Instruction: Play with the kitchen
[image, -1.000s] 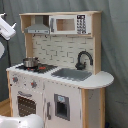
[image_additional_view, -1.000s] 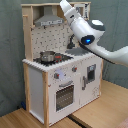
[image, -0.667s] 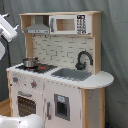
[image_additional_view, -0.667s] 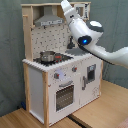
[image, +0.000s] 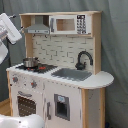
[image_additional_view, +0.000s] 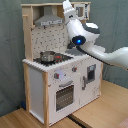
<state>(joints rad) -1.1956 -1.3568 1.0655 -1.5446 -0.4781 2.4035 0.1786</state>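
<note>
The toy kitchen (image: 60, 95) is white and light wood and shows in both exterior views. It has a black faucet (image: 83, 59), a grey sink (image: 72, 74), a small pot (image: 30, 62) on the stovetop, a hood (image: 39, 27), a microwave shelf (image: 67, 24) and an oven door (image: 25, 105). My gripper (image: 9, 27) hangs at the first exterior view's left edge, at hood height, apart from the kitchen. In the second exterior view my white arm (image_additional_view: 80, 35) rises in front of the kitchen (image_additional_view: 50, 85), above and right of the pot (image_additional_view: 48, 56); its upper end (image_additional_view: 67, 7) overlaps the top shelf.
A grey-green curtain (image: 115, 45) hangs behind the kitchen. The kitchen stands on a wooden surface (image_additional_view: 100, 110). A white rounded robot part (image: 20, 122) fills the first exterior view's lower left corner.
The arm has shifted slightly: further into the first exterior view from its left edge, and a little to the left in the second exterior view. The kitchen has not changed.
</note>
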